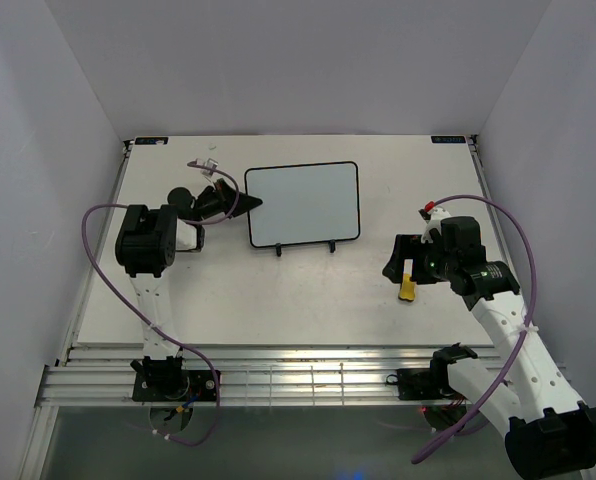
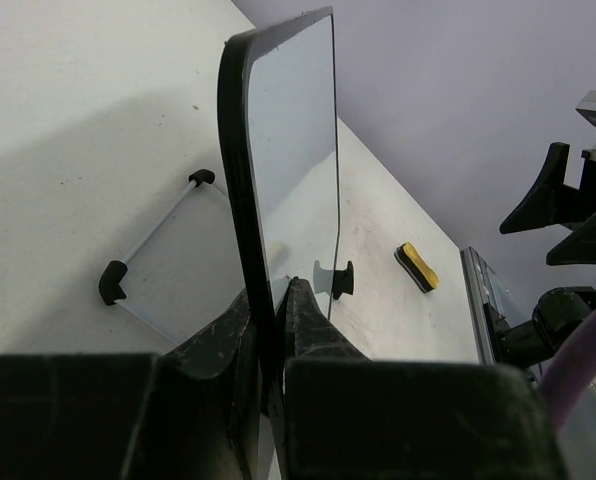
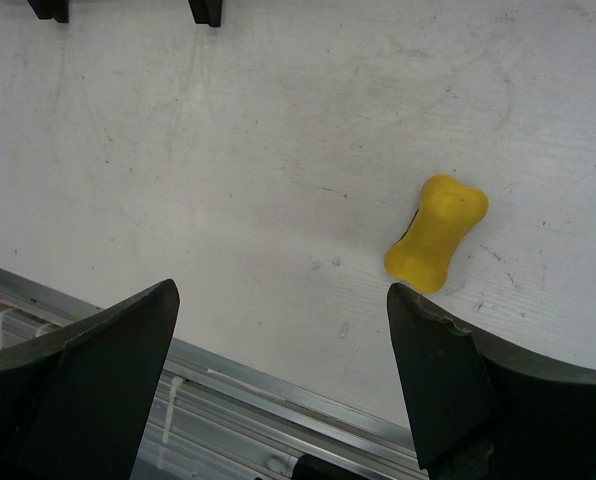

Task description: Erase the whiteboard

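Observation:
The whiteboard (image 1: 303, 203) stands nearly upright on a thin grey wire stand (image 1: 330, 245) at the table's middle back; its face shows no writing. My left gripper (image 1: 244, 203) is shut on the board's left edge; in the left wrist view the fingers (image 2: 318, 325) pinch the black rim of the board (image 2: 296, 160). The yellow eraser (image 1: 408, 290) lies on the table to the right front. My right gripper (image 1: 400, 266) is open and empty just above and beside it; in the right wrist view the eraser (image 3: 436, 233) lies just beyond the right fingertip (image 3: 418, 330), outside the jaws.
The stand's wire leg with black feet (image 2: 111, 281) reaches behind the board. An aluminium rail (image 1: 278, 375) runs along the table's near edge. White walls enclose the table on three sides. The eraser also shows in the left wrist view (image 2: 418, 267).

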`<state>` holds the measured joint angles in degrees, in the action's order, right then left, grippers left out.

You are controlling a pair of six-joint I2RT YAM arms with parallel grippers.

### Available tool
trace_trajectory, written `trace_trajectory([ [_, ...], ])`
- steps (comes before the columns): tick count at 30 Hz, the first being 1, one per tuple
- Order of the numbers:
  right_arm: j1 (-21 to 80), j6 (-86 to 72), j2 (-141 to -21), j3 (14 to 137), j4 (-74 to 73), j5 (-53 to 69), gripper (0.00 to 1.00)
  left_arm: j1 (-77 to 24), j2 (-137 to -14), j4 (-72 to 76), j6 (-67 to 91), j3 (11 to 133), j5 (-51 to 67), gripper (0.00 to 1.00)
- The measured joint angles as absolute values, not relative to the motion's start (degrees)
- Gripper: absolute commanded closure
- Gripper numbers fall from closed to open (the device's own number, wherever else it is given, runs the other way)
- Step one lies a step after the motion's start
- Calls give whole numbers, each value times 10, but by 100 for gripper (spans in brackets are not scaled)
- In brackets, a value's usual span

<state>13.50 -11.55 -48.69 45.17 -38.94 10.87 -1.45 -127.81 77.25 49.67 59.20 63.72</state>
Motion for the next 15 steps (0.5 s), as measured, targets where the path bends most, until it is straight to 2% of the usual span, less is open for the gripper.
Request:
trace_trajectory([
  [1, 135, -116, -487, 452, -389, 109, 10, -15, -1277, 774, 495, 589, 637, 91],
  [7, 135, -115, -484, 452, -389, 111, 10, -14, -1274, 777, 491, 586, 640, 78],
  [8, 135, -115, -482, 452, -389, 111, 10, -14, -1274, 777, 486, 586, 640, 69],
  [10, 135, -115, -480, 452, -389, 112, 10, -13, -1274, 776, 462, 585, 639, 67],
  [11, 135, -115, -479, 452, -389, 112, 10, -13, -1274, 775, 451, 584, 638, 62],
  [14, 135, -115, -479, 452, -389, 113, 10, -8, -1273, 775, 416, 566, 632, 54],
  [15, 135, -115, -479, 452, -389, 113, 10, -7, -1273, 772, 407, 558, 631, 42],
])
